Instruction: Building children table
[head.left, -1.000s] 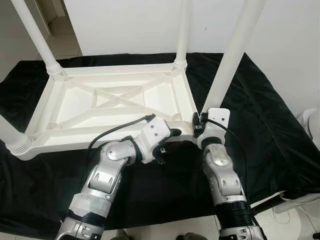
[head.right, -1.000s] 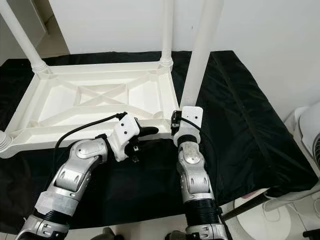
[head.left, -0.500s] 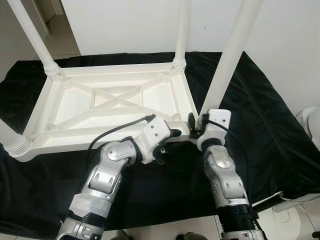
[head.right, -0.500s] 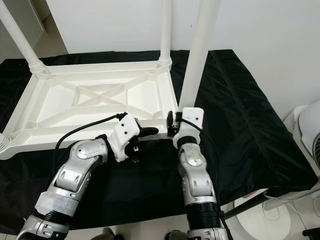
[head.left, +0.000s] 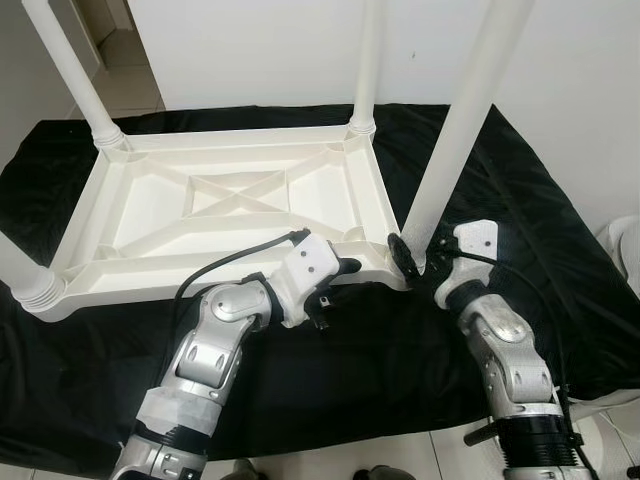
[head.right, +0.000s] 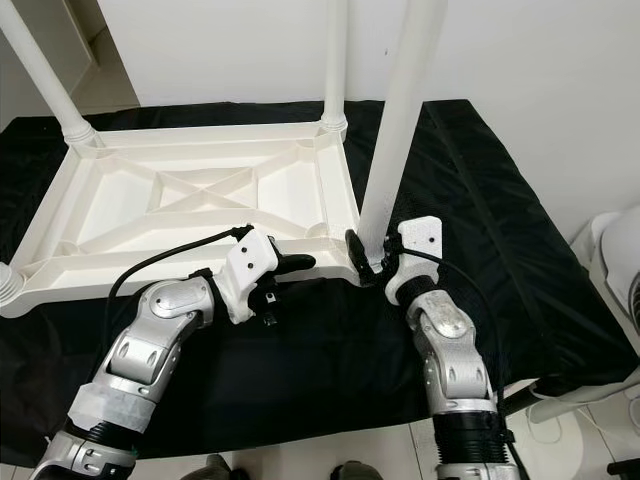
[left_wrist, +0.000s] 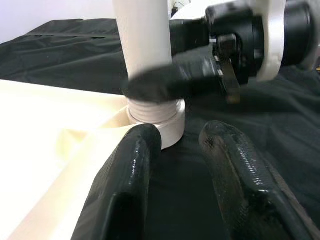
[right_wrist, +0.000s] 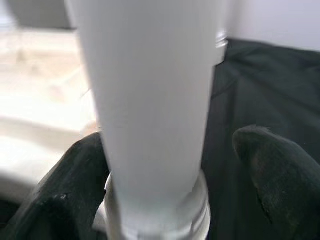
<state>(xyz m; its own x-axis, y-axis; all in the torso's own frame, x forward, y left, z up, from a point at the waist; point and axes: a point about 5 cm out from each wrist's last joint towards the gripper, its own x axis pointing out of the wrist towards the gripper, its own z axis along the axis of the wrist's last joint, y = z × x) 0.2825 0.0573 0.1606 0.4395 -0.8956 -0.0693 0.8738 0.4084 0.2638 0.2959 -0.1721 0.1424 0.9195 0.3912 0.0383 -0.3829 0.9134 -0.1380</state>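
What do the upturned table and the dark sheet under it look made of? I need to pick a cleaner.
The table looks like moulded plastic, matt off-white: its underside has cast ribs and its leg ends in a ridged collar. The sheet looks like thin black fabric, perhaps synthetic, since it wrinkles and shows a faint sheen. Neither can be confirmed by sight.

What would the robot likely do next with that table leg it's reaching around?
Probably close the right gripper on the near leg and twist: its fingers sit open either side of the leg's base, whose threads still show above the corner socket, while the left gripper hovers open by the tabletop's near edge.
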